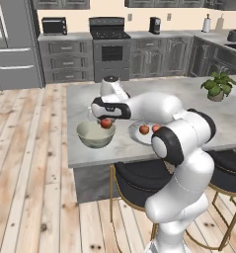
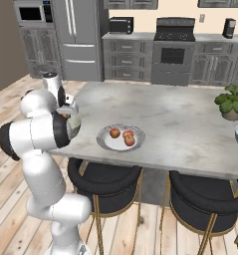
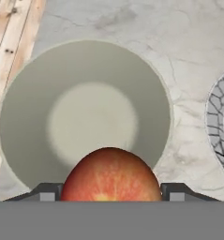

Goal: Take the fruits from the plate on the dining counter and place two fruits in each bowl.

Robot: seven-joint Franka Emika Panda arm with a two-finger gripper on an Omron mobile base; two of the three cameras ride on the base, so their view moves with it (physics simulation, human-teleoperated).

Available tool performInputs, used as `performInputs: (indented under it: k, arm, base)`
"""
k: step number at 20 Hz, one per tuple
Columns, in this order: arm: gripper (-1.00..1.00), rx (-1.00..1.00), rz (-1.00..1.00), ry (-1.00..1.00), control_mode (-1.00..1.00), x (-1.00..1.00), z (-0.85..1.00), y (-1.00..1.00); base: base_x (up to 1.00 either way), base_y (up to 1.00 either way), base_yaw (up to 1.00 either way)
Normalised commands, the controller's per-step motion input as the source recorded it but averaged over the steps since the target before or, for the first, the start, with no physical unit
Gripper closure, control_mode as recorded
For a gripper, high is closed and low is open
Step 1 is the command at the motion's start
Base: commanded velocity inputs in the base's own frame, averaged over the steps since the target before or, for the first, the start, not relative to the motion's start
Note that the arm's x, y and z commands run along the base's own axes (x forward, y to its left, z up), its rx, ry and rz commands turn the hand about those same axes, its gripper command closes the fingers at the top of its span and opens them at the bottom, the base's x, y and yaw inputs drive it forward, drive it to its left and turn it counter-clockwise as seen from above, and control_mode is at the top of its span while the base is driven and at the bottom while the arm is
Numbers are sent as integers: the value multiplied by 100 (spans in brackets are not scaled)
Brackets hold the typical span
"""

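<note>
Hand view: gripper (image 3: 111, 199) clamps a smooth, firm, roll-prone apple (image 3: 110, 174) across its middle above the beige bowl (image 3: 85, 110).

A home kitchen: beyond the pincer (image 1: 106, 120) stand a steel fridge (image 1: 13, 42), a black stove (image 1: 111, 47), a toaster oven (image 1: 54, 25) and grey cabinets (image 1: 65, 59). The marbled worktop (image 2: 180, 124) below it carries a potted plant (image 1: 217, 85), with padded stools (image 2: 104, 184) alongside on plank flooring (image 1: 25, 163).
</note>
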Motion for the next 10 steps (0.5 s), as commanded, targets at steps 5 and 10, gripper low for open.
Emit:
performInputs:
  k: [5,10]
  arm:
    - [100,8,0,0,-100,49,-60,0]
    - [100,1,0,0,-100,3,-46,1]
  base:
    - [0,0,0]
    - [0,0,0]
